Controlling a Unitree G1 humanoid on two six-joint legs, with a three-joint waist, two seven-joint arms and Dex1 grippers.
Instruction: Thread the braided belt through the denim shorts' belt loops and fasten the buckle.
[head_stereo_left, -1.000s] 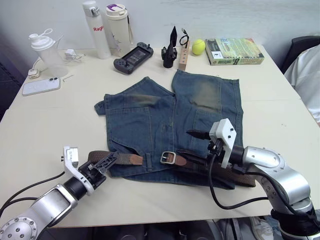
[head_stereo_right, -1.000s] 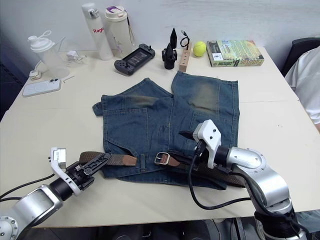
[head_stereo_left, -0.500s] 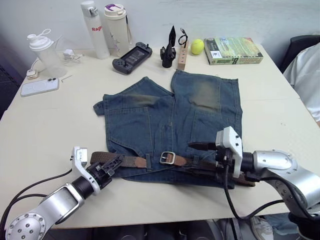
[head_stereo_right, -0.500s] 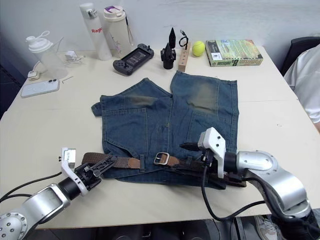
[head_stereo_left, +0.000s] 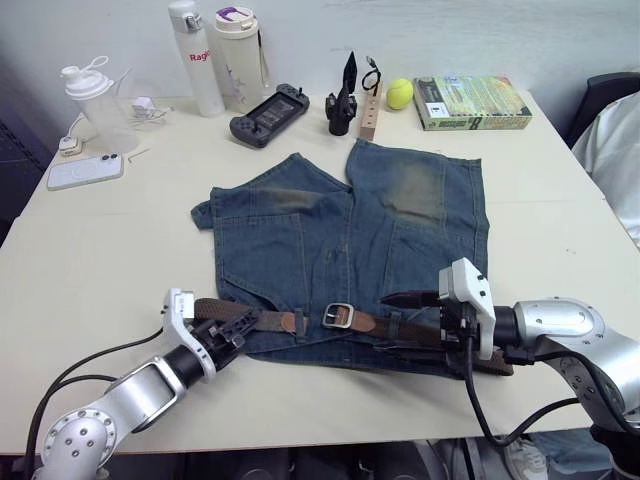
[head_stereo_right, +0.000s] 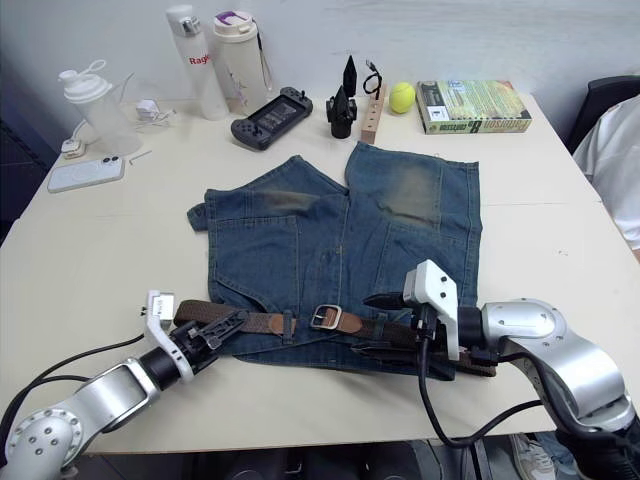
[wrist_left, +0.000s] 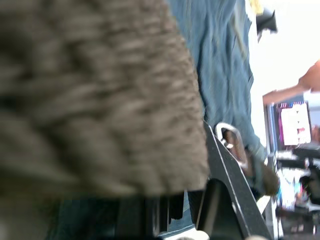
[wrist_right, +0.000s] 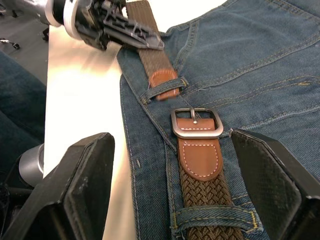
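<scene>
Left claw (head_stereo_right: 212, 332) is clenching the braided belt (head_stereo_right: 255, 322) near its tan tip, at the near left of the surface (head_stereo_right: 90, 250), just beside the waistband's left end. Right claw (head_stereo_left: 400, 322) is hovering released over the waistband to the right of the buckle (head_stereo_left: 337, 316), fingers spread wide and holding nothing, as the right wrist view shows.

Denim shorts (head_stereo_left: 340, 240) are lying flat mid-surface, waistband nearest, legs pointing far. Belt is running along the waistband. Tan tip is sitting under a belt loop (wrist_right: 159, 91) just left of the buckle, a small gap short of the frame. Right of the buckle, another loop (wrist_right: 210, 215) is crossing the strap.

Judgement: threading looks largely done on the visible front; rear loops can't be told. Left to do: feeding the tip through the buckle and seating the prong.

Far edge: three bottles (head_stereo_left: 215, 55), a game controller (head_stereo_left: 267, 112), a yellow ball (head_stereo_left: 399, 93), a book (head_stereo_left: 470, 100), and a phone (head_stereo_left: 83, 171) at far left.
</scene>
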